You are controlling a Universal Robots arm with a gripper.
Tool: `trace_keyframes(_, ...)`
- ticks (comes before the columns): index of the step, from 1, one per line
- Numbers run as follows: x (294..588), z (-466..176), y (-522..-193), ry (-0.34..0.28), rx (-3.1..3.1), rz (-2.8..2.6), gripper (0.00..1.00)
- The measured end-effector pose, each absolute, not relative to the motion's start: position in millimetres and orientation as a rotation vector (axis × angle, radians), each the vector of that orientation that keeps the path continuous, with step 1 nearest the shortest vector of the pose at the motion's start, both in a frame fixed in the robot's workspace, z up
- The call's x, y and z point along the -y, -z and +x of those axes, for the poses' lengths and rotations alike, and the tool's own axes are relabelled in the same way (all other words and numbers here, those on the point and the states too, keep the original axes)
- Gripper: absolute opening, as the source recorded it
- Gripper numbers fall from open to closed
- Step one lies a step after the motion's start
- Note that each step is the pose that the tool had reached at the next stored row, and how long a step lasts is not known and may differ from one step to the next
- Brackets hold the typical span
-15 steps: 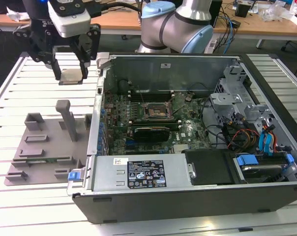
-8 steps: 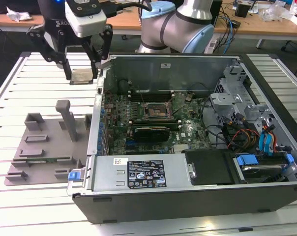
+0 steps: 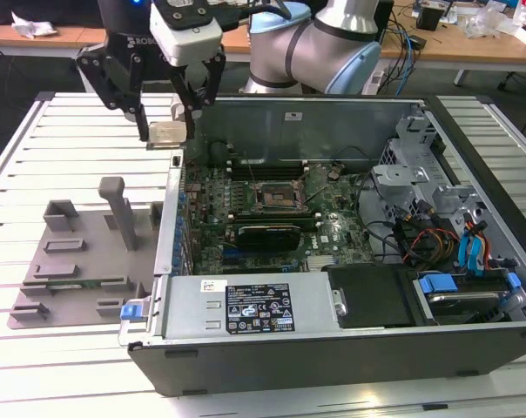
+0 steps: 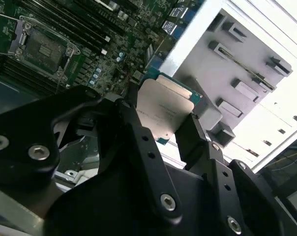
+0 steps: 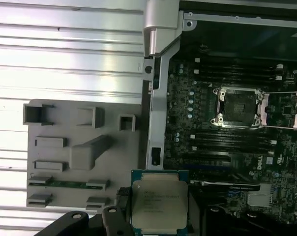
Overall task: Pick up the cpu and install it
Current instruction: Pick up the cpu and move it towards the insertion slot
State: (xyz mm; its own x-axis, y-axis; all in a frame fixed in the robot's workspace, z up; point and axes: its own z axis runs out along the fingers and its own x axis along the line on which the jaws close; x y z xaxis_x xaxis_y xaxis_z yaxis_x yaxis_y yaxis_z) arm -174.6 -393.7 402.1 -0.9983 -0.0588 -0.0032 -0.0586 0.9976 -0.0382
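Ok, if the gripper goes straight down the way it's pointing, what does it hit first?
Probably the case wall, at its top edge: the gripper holds the cpu right over it in the first wrist view, though depth is unclear.

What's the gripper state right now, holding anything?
Gripper: closed on the cpu, holding it in the air by the side wall of the open computer case.
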Motion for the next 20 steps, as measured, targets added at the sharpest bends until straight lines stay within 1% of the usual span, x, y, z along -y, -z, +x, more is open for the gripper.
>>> trace_keyframes(20, 392.6, -100.6, -402.2, 0.060, -3.136, -0.092, 0.55)
